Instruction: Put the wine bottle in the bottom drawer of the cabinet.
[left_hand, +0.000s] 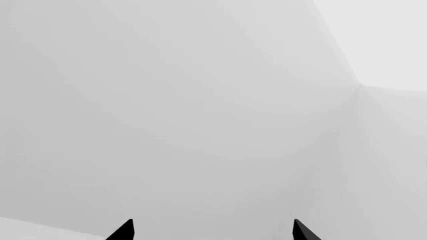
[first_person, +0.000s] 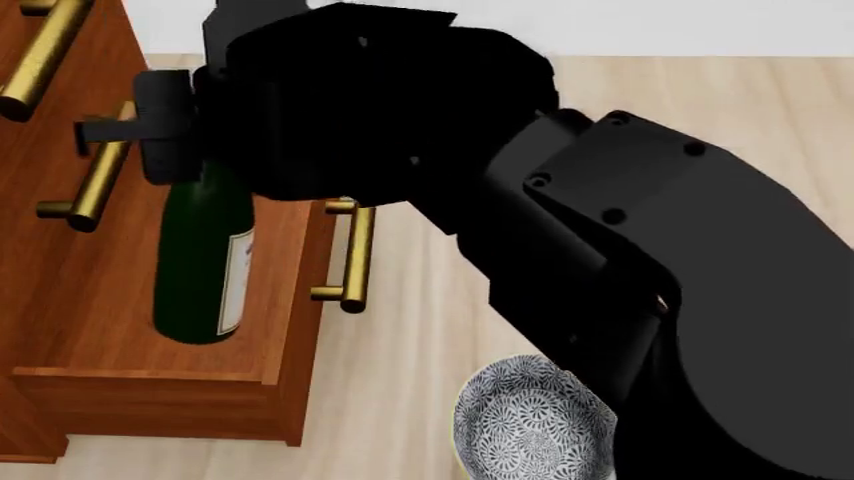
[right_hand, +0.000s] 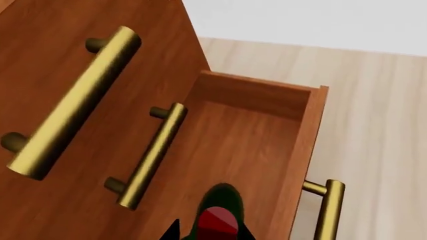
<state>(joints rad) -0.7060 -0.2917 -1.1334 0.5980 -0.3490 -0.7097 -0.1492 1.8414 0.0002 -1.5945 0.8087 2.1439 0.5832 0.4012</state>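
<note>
Head view: wine bottle (first_person: 203, 250) in right jaws.

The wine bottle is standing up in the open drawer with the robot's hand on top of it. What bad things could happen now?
1. The wine bottle stands upright in the bottom drawer, held at its top by the right gripper. It is tall and thin, so it may tip when released.
2. It looks taller than the drawer's walls, so closing the drawer might knock it against the cabinet.
3. The patterned bowl lies beside the arm and could get bumped.
</note>
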